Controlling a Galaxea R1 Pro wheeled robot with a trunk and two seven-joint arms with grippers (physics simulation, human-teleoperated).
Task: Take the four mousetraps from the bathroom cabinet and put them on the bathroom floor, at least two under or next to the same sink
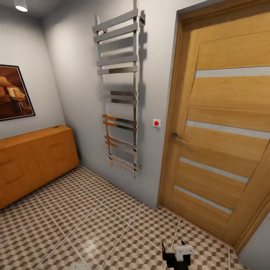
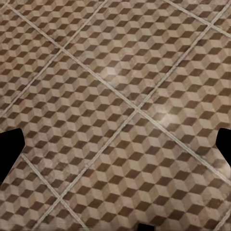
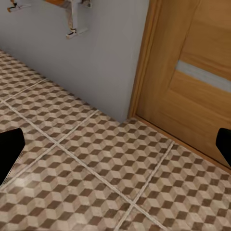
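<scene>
At the far left of the head view a framed picture (image 1: pixel 14 92) hangs on the grey wall, and below it the orange-brown wooden cabinet (image 1: pixel 35 161) stands against that wall, its drawer fronts flush and its flat top carrying one small dark speck near the far end, too small to identify. In front of it spreads the bathroom floor (image 1: pixel 86 225) with its brown, beige and white cube pattern. Further right a tall chrome towel rail (image 1: pixel 119 90) is fixed to the back wall, then a small white switch with a red dot (image 1: pixel 156 122), then a closed wooden door (image 1: pixel 225 123) with pale stripes and a metal handle (image 1: pixel 178 137). At the bottom edge the right gripper (image 1: pixel 179 255) sits low over the tiles; in its wrist view the dark fingertips (image 3: pixel 9 151) stand far apart at the picture's edges. The left wrist view looks straight down on tiles, fingertips (image 2: pixel 10 149) likewise spread wide, holding nothing.
</scene>
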